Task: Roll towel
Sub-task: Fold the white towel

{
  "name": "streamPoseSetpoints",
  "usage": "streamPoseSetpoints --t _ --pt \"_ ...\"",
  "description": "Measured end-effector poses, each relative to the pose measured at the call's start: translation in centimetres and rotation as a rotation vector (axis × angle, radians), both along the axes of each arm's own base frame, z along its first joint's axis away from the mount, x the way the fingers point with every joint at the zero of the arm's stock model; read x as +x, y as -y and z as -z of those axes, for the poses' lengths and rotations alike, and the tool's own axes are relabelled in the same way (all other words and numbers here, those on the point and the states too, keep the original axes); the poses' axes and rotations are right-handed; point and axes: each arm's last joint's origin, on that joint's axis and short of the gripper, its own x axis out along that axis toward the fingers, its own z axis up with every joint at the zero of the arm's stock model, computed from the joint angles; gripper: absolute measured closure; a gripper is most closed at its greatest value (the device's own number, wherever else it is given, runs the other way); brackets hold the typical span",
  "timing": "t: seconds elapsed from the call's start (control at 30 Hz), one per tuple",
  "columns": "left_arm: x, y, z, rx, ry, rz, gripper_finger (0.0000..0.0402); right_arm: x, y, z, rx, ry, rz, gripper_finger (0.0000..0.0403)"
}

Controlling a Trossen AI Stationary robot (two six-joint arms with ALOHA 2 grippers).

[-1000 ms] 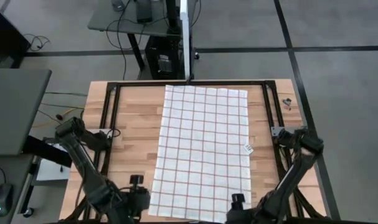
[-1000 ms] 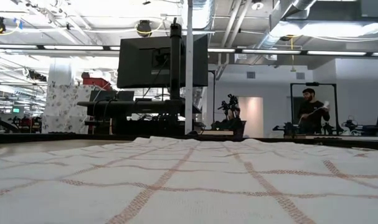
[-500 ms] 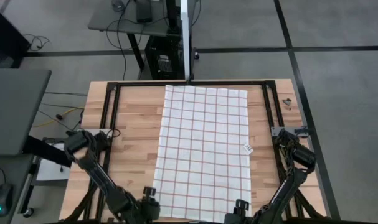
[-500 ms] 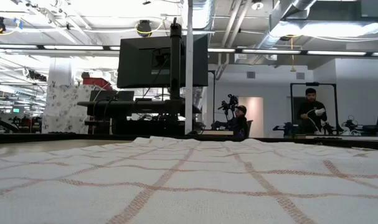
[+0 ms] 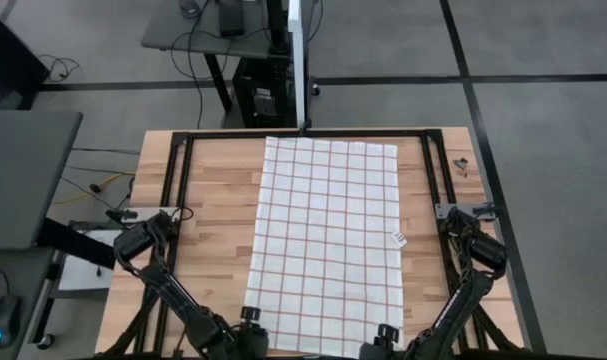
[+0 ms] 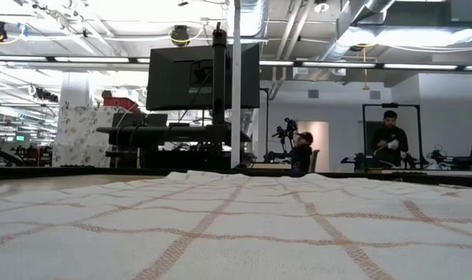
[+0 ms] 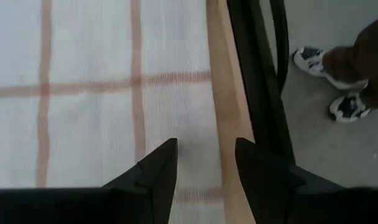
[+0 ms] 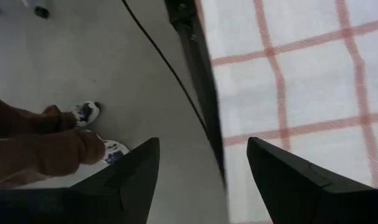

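White checked towel (image 5: 326, 242) lies spread flat down the middle of the wooden table (image 5: 211, 205), while the left gripper (image 7: 204, 163) and right gripper (image 8: 202, 163) hang over its near corners, both with fingers spread.

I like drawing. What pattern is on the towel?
White towel with a grid of thin red-brown lines; clearest in the high view.

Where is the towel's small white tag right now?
In the high view the tag lies at the right long edge of the flat towel, nearer the right arm's side.
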Motion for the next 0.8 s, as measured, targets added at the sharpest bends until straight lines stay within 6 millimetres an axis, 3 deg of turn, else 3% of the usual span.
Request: streamPoseSetpoints --t 0.4,0.8 --pt "0.7 -0.4 1.5 0.005 -0.036 -0.065 0.0255 0.0 0.1 1.3 -0.081 -0.018 -0.085 0.0168" --pt "0.7 -0.4 1.7 -0.046 -0.033 -0.165 0.0255 -0.8 -0.4 5.9 -0.196 -0.102 -0.025 0.0169"
